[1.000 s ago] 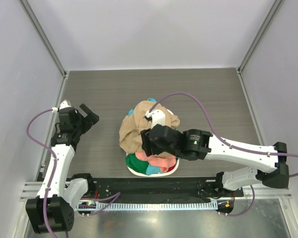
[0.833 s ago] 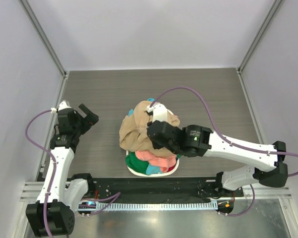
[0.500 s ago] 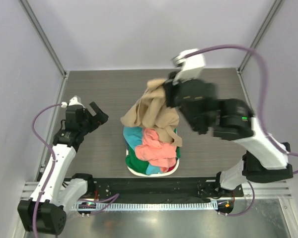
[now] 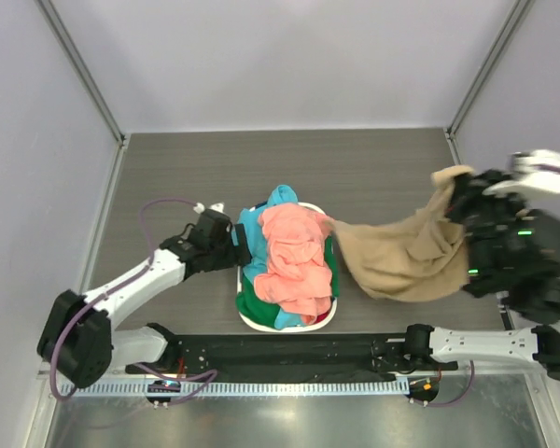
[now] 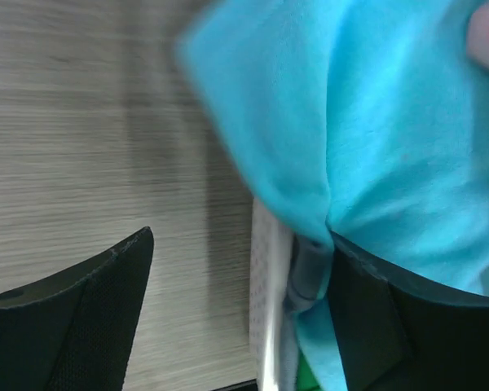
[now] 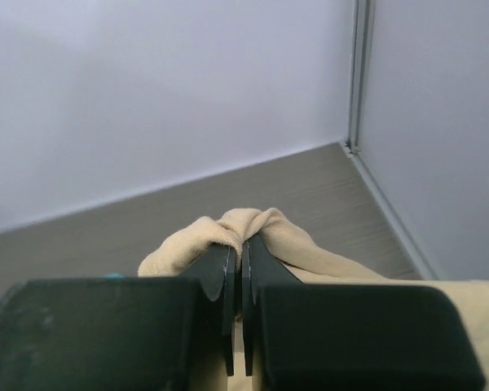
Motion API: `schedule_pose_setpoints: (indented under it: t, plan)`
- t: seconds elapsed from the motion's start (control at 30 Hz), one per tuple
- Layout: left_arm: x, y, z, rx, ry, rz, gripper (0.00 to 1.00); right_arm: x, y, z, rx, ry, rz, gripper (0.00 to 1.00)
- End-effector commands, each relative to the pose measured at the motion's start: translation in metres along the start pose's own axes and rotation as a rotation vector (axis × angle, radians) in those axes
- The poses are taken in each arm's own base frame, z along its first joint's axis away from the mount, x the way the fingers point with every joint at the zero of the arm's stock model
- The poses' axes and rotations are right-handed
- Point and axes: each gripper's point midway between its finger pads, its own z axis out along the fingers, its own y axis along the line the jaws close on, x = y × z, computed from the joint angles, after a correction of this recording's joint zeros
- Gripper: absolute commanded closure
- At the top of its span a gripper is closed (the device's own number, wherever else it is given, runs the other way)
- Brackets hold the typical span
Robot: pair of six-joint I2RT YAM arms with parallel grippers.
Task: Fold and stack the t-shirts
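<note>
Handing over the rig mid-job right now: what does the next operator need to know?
Right gripper: shut on the tan t-shirt, lifted at the table's right; its far end reaches the basket's right rim.
Left gripper: open, jaws astride the basket's left rim by the teal t-shirt.
Salmon pink t-shirt and green t-shirt lie crumpled in the basket too.
Done: nothing folded or stacked.
Left: fold all the t-shirts, stack them.

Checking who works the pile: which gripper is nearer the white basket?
Left. The left gripper sits at the left rim of the basket; the right gripper is far off to its right, clamping the tan shirt.
</note>
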Motion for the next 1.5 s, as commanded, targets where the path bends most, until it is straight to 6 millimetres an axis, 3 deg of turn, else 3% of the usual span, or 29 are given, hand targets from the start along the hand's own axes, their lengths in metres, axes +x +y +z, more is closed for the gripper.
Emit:
schedule_pose_setpoints:
  t: [0.0,0.1,0.13,0.17,0.2,0.4,0.5,0.63,0.67,0.7,0.73,0.77,0.8,0.83,0.87,0.93,0.97,1.0,1.13,1.17,1.2,1.23,1.33,1.37,1.4,1.47]
  plan:
    - [0.023,-0.033,0.020,0.072,0.041,0.048,0.19,0.039,-0.014,-0.004,0.228,0.020,-0.173,0.99]
    - [0.033,-0.036,0.035,0.054,0.077,0.056,0.48,0.039,-0.031,-0.004,0.191,0.015,-0.072,0.99]
    - [0.034,-0.035,0.038,0.043,0.083,0.057,0.76,0.041,-0.034,-0.004,0.187,0.014,-0.062,0.99]
    - [0.029,-0.028,0.041,-0.006,0.064,0.063,0.91,0.043,-0.037,-0.005,0.189,0.014,-0.062,0.99]
    - [0.024,-0.023,0.038,-0.054,0.063,0.070,1.00,0.044,-0.040,-0.005,0.189,0.014,-0.062,0.99]
    - [-0.048,0.027,0.021,-0.315,-0.034,0.100,1.00,0.073,-0.015,-0.002,0.142,0.012,-0.134,0.99]
    - [-0.089,0.065,0.025,-0.362,-0.057,0.043,1.00,0.104,0.018,0.000,0.028,0.032,-0.146,0.99]
    - [-0.135,0.115,0.038,-0.450,-0.056,-0.041,1.00,0.169,0.064,-0.002,-0.099,0.108,-0.217,0.99]
    - [-0.161,0.119,0.036,-0.458,-0.089,-0.032,1.00,0.190,0.081,-0.004,-0.145,0.146,-0.255,0.99]
    - [-0.174,0.141,0.037,-0.503,-0.096,-0.062,1.00,0.203,0.089,-0.005,-0.161,0.170,-0.243,0.99]
    - [-0.178,0.156,0.053,-0.536,-0.060,-0.073,1.00,0.220,0.093,-0.005,-0.174,0.197,-0.268,0.99]
    - [-0.212,0.160,0.054,-0.538,-0.108,-0.088,1.00,0.241,0.105,-0.007,-0.209,0.242,-0.301,0.99]
    - [-0.226,0.185,0.052,-0.574,-0.101,-0.115,1.00,0.252,0.110,-0.008,-0.222,0.269,-0.300,0.99]
    - [-0.222,0.207,0.077,-0.614,-0.034,-0.117,1.00,0.263,0.113,-0.007,-0.226,0.293,-0.318,0.99]
    - [-0.269,0.209,0.071,-0.612,-0.119,-0.123,1.00,0.271,0.117,-0.007,-0.239,0.313,-0.330,0.99]
    - [-0.289,0.240,0.077,-0.662,-0.082,-0.113,1.00,0.291,0.124,-0.011,-0.272,0.363,-0.365,0.99]
    - [-0.325,0.259,0.083,-0.699,-0.139,-0.112,1.00,0.295,0.126,-0.012,-0.278,0.372,-0.373,0.99]
    - [-0.325,0.270,0.087,-0.729,-0.093,-0.092,1.00,0.300,0.125,-0.013,-0.282,0.380,-0.391,0.99]
    - [-0.377,0.315,0.079,-0.868,-0.198,0.040,1.00,0.309,0.114,-0.009,-0.279,0.376,-0.437,0.99]
    - [-0.370,0.328,0.083,-0.915,-0.185,0.049,0.92,0.310,0.112,-0.008,-0.282,0.376,-0.441,0.99]
    - [-0.393,0.335,0.059,-1.018,-0.301,0.028,0.75,0.315,0.107,-0.004,-0.270,0.381,-0.448,0.99]
    - [-0.395,0.337,0.052,-1.049,-0.334,0.006,0.37,0.317,0.110,-0.003,-0.286,0.390,-0.434,0.99]
    - [-0.400,0.328,0.036,-1.046,-0.392,-0.058,0.05,0.326,0.111,0.007,-0.294,0.423,-0.423,0.99]
    - [-0.399,0.321,0.031,-1.033,-0.399,-0.096,0.00,0.329,0.112,0.009,-0.296,0.431,-0.429,0.99]
    - [-0.406,0.308,0.013,-1.020,-0.436,-0.116,0.00,0.330,0.116,0.011,-0.304,0.438,-0.423,0.99]
    - [-0.408,0.288,-0.003,-0.987,-0.469,-0.158,0.00,0.339,0.120,0.014,-0.304,0.456,-0.437,0.99]
